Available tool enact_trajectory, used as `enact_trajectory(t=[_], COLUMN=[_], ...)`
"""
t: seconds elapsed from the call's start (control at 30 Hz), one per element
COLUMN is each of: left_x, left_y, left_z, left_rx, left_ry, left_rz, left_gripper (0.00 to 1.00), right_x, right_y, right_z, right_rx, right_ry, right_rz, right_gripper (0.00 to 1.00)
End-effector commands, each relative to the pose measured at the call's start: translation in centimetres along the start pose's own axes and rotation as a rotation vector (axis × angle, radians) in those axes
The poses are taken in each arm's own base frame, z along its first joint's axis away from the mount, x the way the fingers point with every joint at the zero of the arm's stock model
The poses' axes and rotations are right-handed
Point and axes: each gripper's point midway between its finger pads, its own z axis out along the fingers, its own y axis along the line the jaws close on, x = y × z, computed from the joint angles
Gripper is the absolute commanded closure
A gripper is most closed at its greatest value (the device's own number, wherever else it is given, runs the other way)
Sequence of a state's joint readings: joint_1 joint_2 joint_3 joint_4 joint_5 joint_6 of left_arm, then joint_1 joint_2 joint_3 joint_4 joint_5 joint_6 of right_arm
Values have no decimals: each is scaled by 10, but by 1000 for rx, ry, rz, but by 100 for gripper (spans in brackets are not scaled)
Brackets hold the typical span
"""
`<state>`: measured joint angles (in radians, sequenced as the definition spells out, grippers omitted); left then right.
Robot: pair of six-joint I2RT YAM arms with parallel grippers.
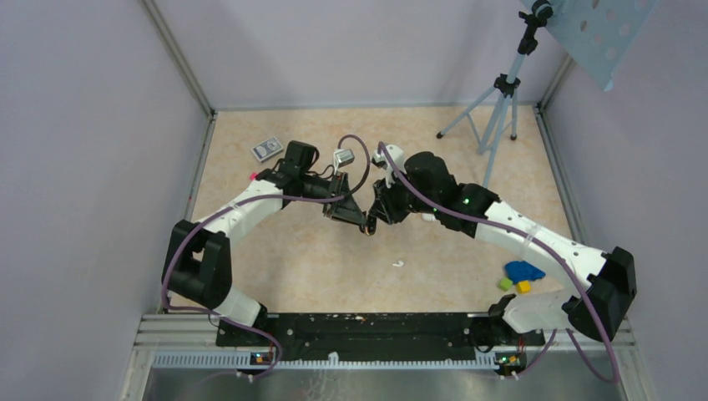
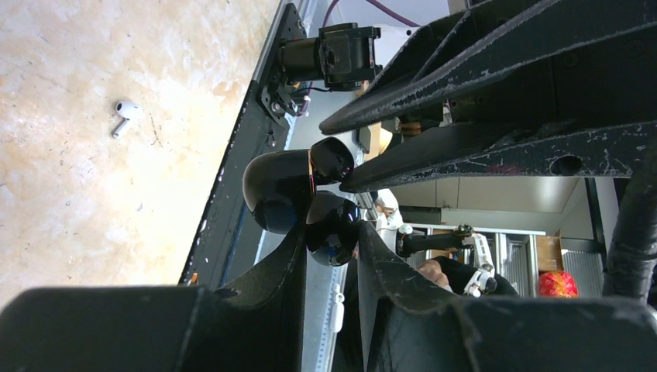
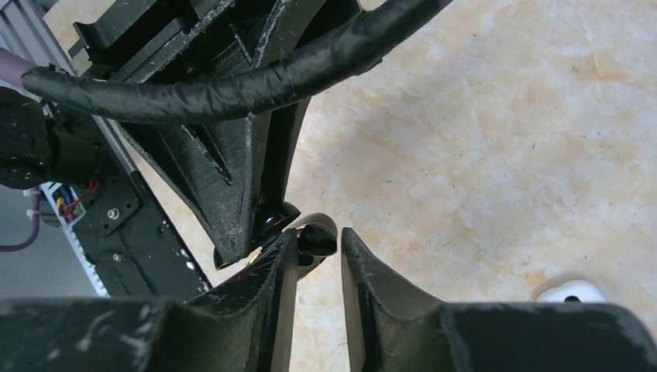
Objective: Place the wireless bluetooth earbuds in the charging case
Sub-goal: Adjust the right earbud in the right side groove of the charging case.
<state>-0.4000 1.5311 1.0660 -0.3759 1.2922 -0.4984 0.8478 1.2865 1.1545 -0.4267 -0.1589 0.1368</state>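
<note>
My left gripper (image 1: pixel 357 219) is shut on a glossy black charging case (image 2: pixel 333 229), held above the table; its open lid (image 2: pixel 279 190) hangs to one side. My right gripper (image 1: pixel 377 215) meets it from the right, jaws a little apart. One right finger tip (image 2: pixel 346 183) touches the case between lid and body. In the right wrist view a black rounded part (image 3: pixel 316 239) sits by my right gripper's (image 3: pixel 319 252) left finger, clear of the other; I cannot tell whether it is an earbud. A white earbud (image 1: pixel 398 264) lies on the table, also in the left wrist view (image 2: pixel 124 116).
A patterned box (image 1: pixel 267 149) lies at the back left. A blue cloth and green and yellow blocks (image 1: pixel 522 274) lie by the right arm. A tripod (image 1: pixel 498 109) stands at the back right. A white rounded object (image 3: pixel 571 291) shows at the right wrist view's edge.
</note>
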Motion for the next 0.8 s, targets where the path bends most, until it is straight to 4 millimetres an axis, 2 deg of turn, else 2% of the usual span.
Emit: enact_trajectory(t=[0.0, 0.33, 0.47, 0.67, 0.77], left_x=[-8, -10, -10, -10, -9], left_y=[-12, -12, -12, -11, -12], left_z=[-1, 0, 0, 0, 0], left_rx=[22, 18, 16, 14, 18], left_ry=[-2, -5, -7, -9, -4], left_rz=[62, 57, 56, 59, 64], left_gripper=[100, 100, 100, 100, 100], right_x=[-32, -26, -25, -23, -26], right_y=[2, 5, 4, 5, 5], right_z=[-9, -9, -11, -13, -16], right_rx=[-1, -19, -8, -7, -6], right_ry=[-105, -94, -86, -87, -98], right_rz=[-4, 17, 38, 60, 54], right_gripper=[76, 89, 100, 100, 89])
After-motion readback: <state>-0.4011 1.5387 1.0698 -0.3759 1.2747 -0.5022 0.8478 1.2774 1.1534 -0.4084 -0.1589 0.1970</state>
